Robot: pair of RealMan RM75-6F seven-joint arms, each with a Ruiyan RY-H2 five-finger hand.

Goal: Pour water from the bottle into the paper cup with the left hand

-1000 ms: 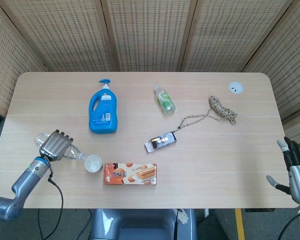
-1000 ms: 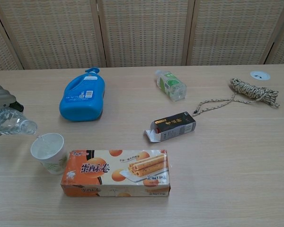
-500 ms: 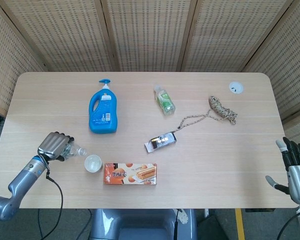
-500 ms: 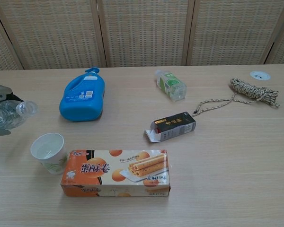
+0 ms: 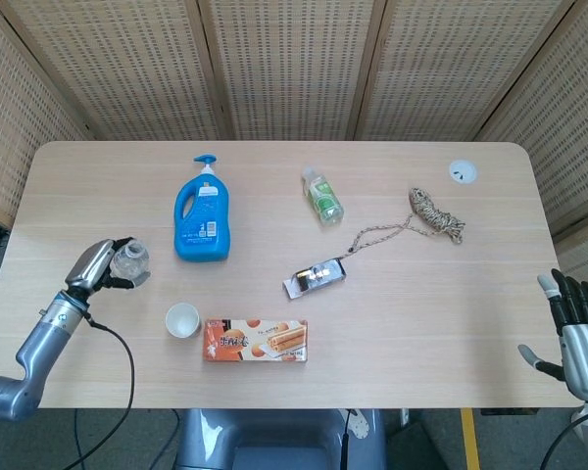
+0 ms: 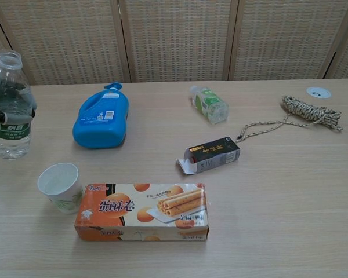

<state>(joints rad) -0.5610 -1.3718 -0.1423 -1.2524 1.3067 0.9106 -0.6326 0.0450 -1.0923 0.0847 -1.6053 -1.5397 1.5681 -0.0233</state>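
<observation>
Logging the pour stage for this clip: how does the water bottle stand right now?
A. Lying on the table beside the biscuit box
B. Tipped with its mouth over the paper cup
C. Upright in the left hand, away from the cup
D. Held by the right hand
C: the water bottle stands upright with its open mouth up, gripped by the left hand, off to the side of the paper cup.

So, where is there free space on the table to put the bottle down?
Bare wood lies around the bottle in the left hand, left of the blue detergent jug. The right side, below the rope, is open too. It is tight where the paper cup stands against the biscuit box.
</observation>
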